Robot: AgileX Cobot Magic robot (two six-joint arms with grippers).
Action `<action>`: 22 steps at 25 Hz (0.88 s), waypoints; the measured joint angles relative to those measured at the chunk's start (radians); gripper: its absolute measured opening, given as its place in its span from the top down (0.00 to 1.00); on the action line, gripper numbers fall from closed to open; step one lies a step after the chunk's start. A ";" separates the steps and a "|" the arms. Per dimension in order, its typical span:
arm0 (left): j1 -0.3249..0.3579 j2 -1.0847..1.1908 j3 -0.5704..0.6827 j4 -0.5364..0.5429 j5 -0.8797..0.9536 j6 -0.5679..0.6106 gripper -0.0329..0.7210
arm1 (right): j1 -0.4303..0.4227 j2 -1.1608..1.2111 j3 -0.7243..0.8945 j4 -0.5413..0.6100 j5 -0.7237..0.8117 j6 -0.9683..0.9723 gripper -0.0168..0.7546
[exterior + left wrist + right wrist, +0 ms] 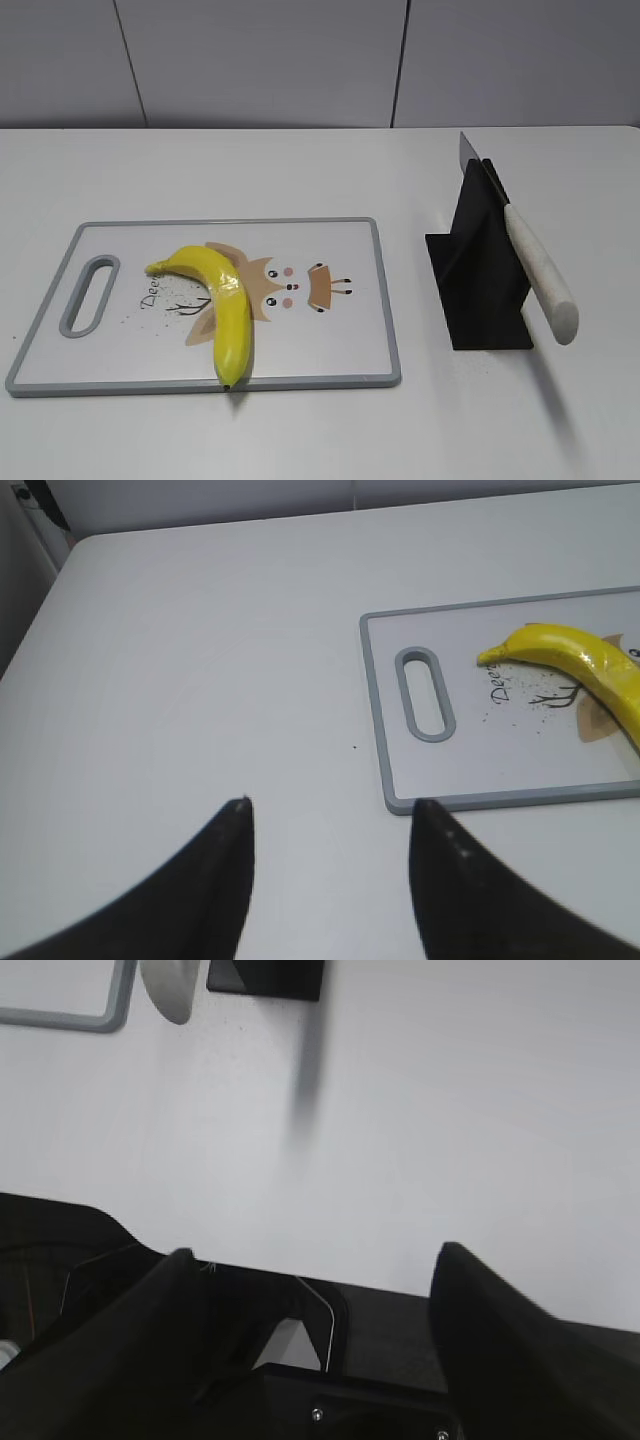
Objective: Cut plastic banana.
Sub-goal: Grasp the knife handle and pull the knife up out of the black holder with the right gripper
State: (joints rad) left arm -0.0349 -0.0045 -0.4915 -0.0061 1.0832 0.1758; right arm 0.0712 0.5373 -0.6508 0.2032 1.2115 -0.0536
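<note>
The glossy yellow plastic banana (220, 300) lies curved on the white cutting board (340, 340), its dark tip at the board's front edge. It also shows in the left wrist view (580, 660) on the board (520, 770). A knife (535, 270) with a white handle rests slanted in a black stand (478, 270); its handle end shows in the right wrist view (170, 990). My left gripper (330, 805) is open and empty over bare table, left of the board. My right gripper (315, 1255) is open and empty, well back from the knife. No gripper shows in the exterior view.
The board has a grey rim and a handle slot (90, 295) at its left end. The black stand's base (265, 978) is at the top of the right wrist view. The robot's dark base (345, 1425) fills the bottom of that view.
</note>
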 joint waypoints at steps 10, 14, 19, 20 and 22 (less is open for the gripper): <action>0.000 0.000 0.000 0.000 0.000 0.000 0.31 | 0.083 0.184 -0.081 -0.016 0.003 0.027 0.30; 0.000 0.000 0.000 0.000 0.000 0.000 0.31 | 0.206 0.274 -0.159 -0.101 0.005 0.089 0.30; 0.000 0.000 0.000 0.000 0.000 0.000 0.31 | 0.317 0.416 -0.275 -0.137 0.005 0.195 0.31; 0.000 0.000 0.000 0.000 0.000 0.000 0.31 | 0.324 0.449 -0.296 -0.134 0.004 0.217 0.31; 0.000 0.000 0.000 0.000 0.000 0.000 0.31 | 0.331 0.510 -0.338 -0.128 0.004 0.250 0.31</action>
State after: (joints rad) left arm -0.0349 -0.0045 -0.4915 -0.0061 1.0832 0.1758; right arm 0.4018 1.0475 -0.9885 0.0750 1.2151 0.1966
